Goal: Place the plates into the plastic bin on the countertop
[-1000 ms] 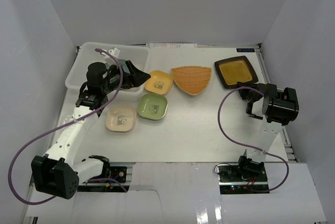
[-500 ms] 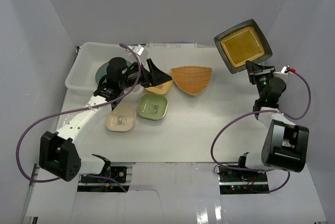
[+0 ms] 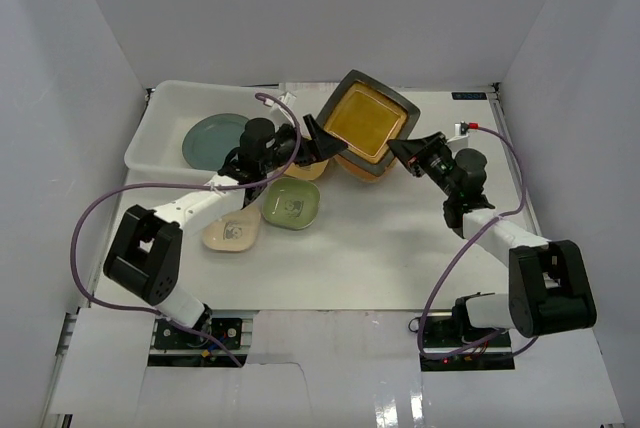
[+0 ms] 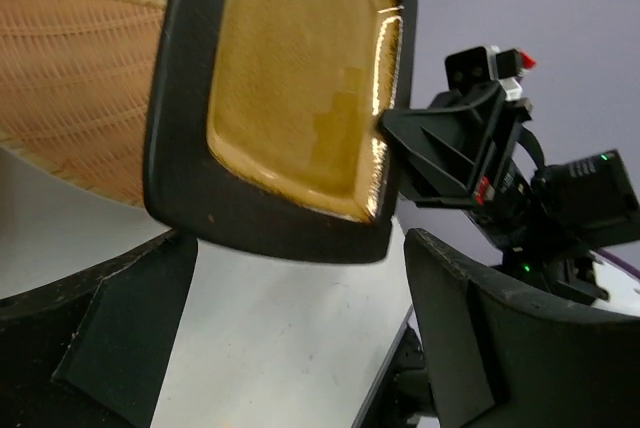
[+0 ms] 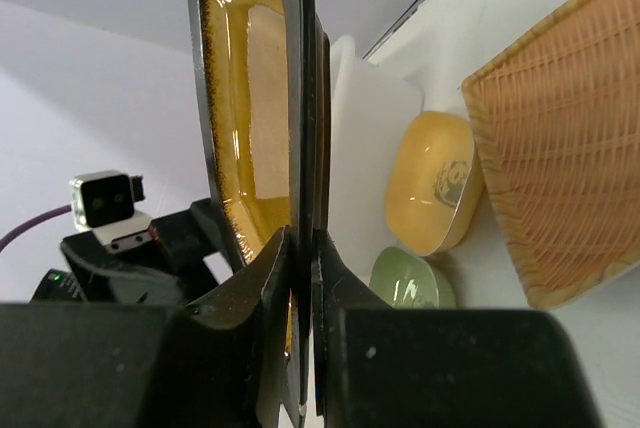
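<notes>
Since half second ago, your right pincer (image 3: pixel 402 154) carries dark square plate (image 3: pixel 367 125) from far right to mid-surface (image 3: pixel 400 238). It is now aloft, tilted, over orange fan plate (image 4: pixel 70 78). Right pincer clamped on plate's rim. Left pincer (image 3: pixel 318 136) apart, flanking plate's lower edge, contact unclear. Plastic bin (image 3: pixel 160 98) holds one blue round plate (image 3: pixel 215 136). Left for you: yellow plate (image 5: pixel 435 183), green plate (image 3: pixel 292 204), cream plate (image 3: pixel 232 229), fan. Held plate: glossy amber centre, dark rim.

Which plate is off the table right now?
The dark square amber-centred plate, clamped by its edge in the right tool and tilted in mid-air. The green plate and cream plate lie flat on the countertop.
</notes>
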`<state>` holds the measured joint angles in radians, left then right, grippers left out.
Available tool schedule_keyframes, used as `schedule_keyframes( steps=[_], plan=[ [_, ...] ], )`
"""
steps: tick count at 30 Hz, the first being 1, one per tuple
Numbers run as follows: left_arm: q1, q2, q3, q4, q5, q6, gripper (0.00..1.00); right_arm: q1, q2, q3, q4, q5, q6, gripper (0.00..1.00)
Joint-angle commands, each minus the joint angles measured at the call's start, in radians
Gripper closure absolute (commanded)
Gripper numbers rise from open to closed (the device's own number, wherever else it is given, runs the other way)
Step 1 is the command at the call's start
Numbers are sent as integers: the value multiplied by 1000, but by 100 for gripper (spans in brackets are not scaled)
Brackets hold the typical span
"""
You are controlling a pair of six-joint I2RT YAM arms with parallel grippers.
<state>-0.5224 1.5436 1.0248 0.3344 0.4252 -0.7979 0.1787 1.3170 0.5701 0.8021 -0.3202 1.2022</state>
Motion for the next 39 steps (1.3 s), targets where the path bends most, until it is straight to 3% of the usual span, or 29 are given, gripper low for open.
schedule_keyframes(
  steps=[1, 3, 5, 10, 12, 14, 15, 17, 18, 22, 24, 32, 39],
  plan=[
    [-7, 15, -31, 136, -88, 2, 7, 53, -22, 60, 195, 15, 48, 92],
    [-8, 42, -35, 190, -97, -9, 12, 86, -2, 45, 223, 13, 68, 92],
    [-8, 50, -42, 230, -101, -18, 24, 105, 10, 40, 229, 17, 73, 92],
    [-7, 23, -61, 236, -124, -15, 70, 136, 19, 14, 230, 32, 66, 92],
    [-7, 6, -71, 226, -131, -15, 81, 137, 24, 8, 229, 36, 66, 92],
    [-4, -3, -63, 200, -126, -11, 94, 139, 25, -1, 232, 36, 66, 85],
    [2, -11, -55, 187, -123, -9, 99, 137, 25, -3, 230, 35, 60, 75],
    [18, -25, -37, 149, -126, -12, 100, 137, 18, 2, 215, 17, 39, 58],
    [28, -31, -34, 143, -125, -20, 100, 137, 13, 5, 192, 9, 27, 44],
    [125, -79, -12, 111, -64, -93, 100, 134, -22, 16, 113, -51, -45, 22],
    [224, -97, 4, 98, -31, -145, 100, 131, -59, 22, 54, -74, -116, 13],
    [646, -135, 78, -55, 92, -216, 100, 131, -248, -27, -234, -51, -351, 10],
    [800, -25, 67, -132, 81, -208, 100, 128, -265, -29, -366, 67, -490, 11]
  ],
)
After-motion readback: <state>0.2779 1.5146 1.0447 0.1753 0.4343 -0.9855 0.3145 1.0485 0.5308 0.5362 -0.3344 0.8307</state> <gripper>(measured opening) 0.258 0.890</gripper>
